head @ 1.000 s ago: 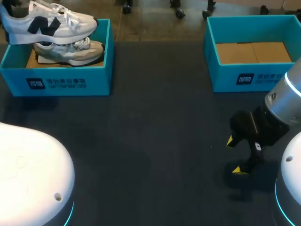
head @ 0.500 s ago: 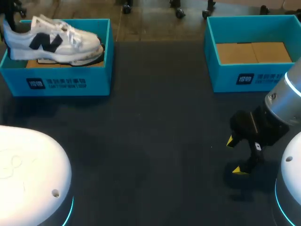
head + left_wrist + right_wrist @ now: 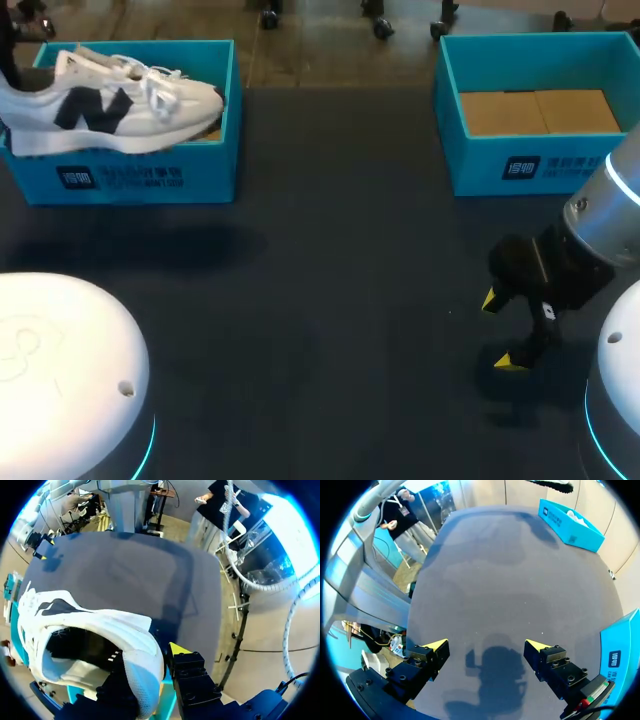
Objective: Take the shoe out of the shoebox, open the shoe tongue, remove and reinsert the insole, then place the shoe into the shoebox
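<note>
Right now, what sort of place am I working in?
Likely a robot lab test bench: a dark table, a teal left shoebox and right shoebox, and a white shoe clamped in my left gripper.

My left claw (image 3: 148, 666) brought shoe (image 3: 110, 105) toward me; shoe now overlaps box (image 3: 150, 180) front wall, new shadow on desk (image 3: 350, 250).

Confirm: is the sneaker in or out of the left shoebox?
Out: the white sneaker hangs across the shoebox rim, covering its front wall's top, heel pinched in the left tool.
</note>
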`<state>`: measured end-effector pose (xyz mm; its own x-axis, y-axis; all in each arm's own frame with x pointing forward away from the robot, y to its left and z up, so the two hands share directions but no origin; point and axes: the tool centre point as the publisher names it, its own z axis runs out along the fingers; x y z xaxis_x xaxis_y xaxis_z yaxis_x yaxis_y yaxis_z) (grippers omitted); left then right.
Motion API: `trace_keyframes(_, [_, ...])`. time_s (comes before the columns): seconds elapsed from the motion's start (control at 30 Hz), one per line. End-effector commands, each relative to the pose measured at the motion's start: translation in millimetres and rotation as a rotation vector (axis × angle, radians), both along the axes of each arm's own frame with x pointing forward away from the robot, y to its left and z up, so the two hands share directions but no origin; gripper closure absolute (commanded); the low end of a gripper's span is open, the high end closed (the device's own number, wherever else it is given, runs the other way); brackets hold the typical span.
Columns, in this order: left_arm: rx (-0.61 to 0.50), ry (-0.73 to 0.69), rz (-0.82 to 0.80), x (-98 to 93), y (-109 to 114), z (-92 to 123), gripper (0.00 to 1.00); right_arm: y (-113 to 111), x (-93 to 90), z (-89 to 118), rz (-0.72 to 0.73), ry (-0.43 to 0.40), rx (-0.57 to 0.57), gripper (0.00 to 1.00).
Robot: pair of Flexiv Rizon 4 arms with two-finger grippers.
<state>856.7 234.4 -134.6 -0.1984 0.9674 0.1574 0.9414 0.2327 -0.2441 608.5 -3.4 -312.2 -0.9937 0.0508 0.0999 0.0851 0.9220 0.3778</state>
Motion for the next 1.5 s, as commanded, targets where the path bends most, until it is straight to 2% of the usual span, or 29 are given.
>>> trace_keyframes(0.03, [0.06, -0.155, -0.022, -53.6, -30.4, 1.2, 1.0, 0.0, -0.4, -0.7, 0.001, -0.001, 0.0, 0.0])
trace_keyframes(0.2, [0.059, -0.131, -0.039, -85.3, -53.9, -6.5, 1.0, 0.0, -0.4, -0.7, 0.001, -0.001, 0.0, 0.0])
trace_keyframes(0.73, [0.041, -0.119, -0.048, -87.6, -56.3, -8.3, 1.0, 0.0, -0.4, -0.7, 0.001, -0.001, 0.0, 0.0])
trace_keyframes(0.87, [0.058, -0.151, -0.099, -111.7, -80.9, -15.6, 1.0, 0.0, -0.4, -0.7, 0.001, -0.001, 0.0, 0.0])
trace_keyframes(1.03, [0.095, -0.165, -0.153, -143.6, -124.5, -34.6, 1.0, 0.0, -0.4, -0.7, 0.001, -0.001, 0.0, 0.0])
trace_keyframes(1.2, [0.079, -0.185, -0.142, -164.0, -152.9, -50.0, 1.0, 0.0, -0.4, -0.7, 0.001, -0.001, 0.0, 0.0])
trace_keyframes(1.23, [0.06, -0.167, -0.143, -166.6, -156.6, -56.3, 1.0, 0.0, -0.4, -0.7, 0.001, -0.001, 0.0, 0.0])
trace_keyframes(1.5, [0.06, -0.167, -0.143, -166.6, -156.6, -56.3, 1.0, 0.0, -0.4, -0.7, 0.001, -0.001, 0.0, 0.0])
